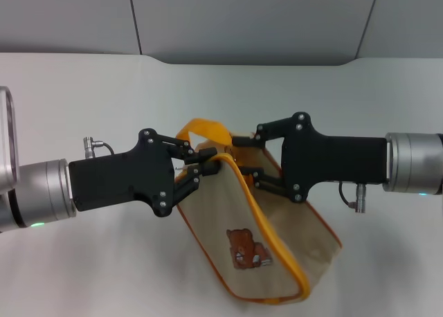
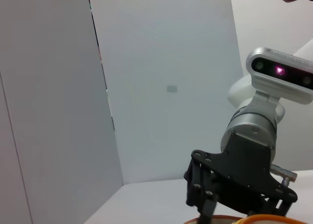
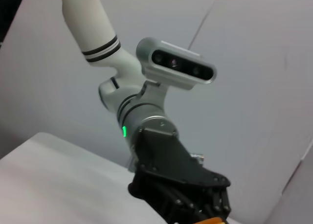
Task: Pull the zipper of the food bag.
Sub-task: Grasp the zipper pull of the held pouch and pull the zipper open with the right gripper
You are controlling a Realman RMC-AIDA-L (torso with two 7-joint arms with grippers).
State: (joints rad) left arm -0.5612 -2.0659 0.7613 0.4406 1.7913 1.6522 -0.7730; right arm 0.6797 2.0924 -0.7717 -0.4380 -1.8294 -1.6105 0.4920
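The food bag [image 1: 242, 248] is a beige canvas pouch with orange piping, an orange strap handle [image 1: 205, 129] and a brown bear patch. It is held tilted above the table between both grippers. My left gripper [image 1: 202, 162] is shut at the bag's upper rim, where a small silver bit of the zipper [image 1: 183, 166] shows between its fingers. My right gripper [image 1: 241, 158] is partly open at the bag's far upper edge, opposite the left one. The left wrist view shows my right gripper [image 2: 205, 204] and an orange edge of the bag [image 2: 266, 217].
The white table [image 1: 104, 95] spreads around the bag, with grey wall panels [image 1: 242, 19] behind it. The right wrist view shows my left arm's gripper body [image 3: 181, 185] and its wrist camera [image 3: 176, 62].
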